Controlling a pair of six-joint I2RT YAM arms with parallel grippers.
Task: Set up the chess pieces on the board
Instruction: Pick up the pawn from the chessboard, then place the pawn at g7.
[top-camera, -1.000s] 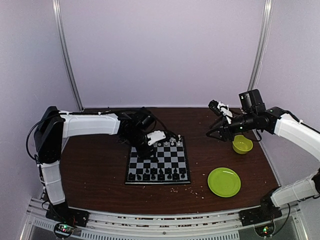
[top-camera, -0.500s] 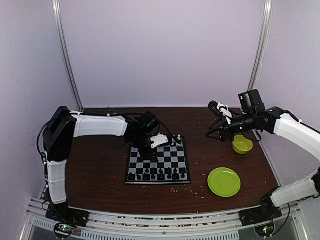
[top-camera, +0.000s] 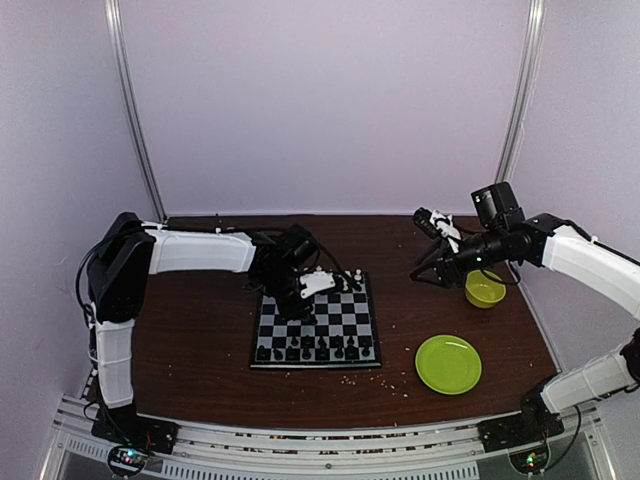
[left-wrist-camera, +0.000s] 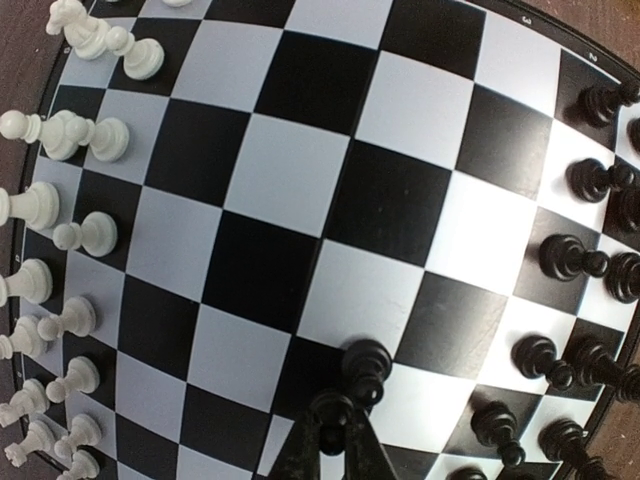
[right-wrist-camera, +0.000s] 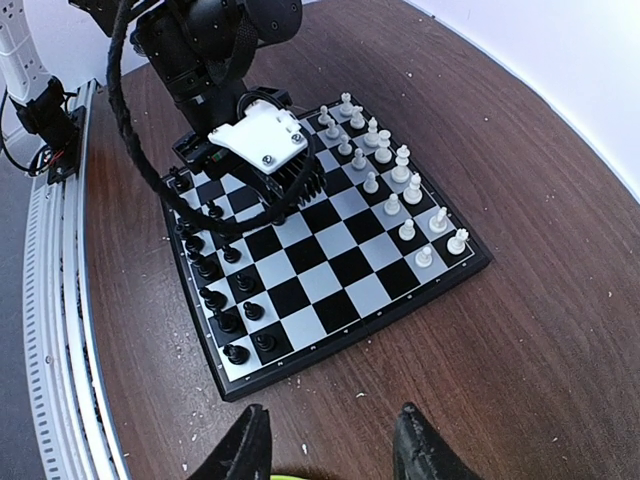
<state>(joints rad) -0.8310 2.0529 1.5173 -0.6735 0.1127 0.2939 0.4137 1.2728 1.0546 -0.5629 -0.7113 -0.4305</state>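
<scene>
Chess pieces (left-wrist-camera: 570, 258) almost all ranked on the board (top-camera: 320, 315), white in two rows along the far edge in the top view, black along the near edge. Lacks only two black pieces (left-wrist-camera: 365, 362), standing out towards the middle squares, apart from their own rows. Left gripper (left-wrist-camera: 335, 425) low over that spot, fingertips pressed to one piece's head in the left wrist view; looks like a pinch, with the piece apparently not yet lifted off its square. Right gripper (right-wrist-camera: 335, 445) well off to the side near the yellow-green bowl (top-camera: 485, 290), fingers apart, nothing between them. Step in hand, probably: fetching this stray home to the black rows. Calls next for a straight lift clear of the board, then a short carry to a vacant square and a gentle set-down between close neighbours without toppling them. Cannot tell from here which squares are vacant.
</scene>
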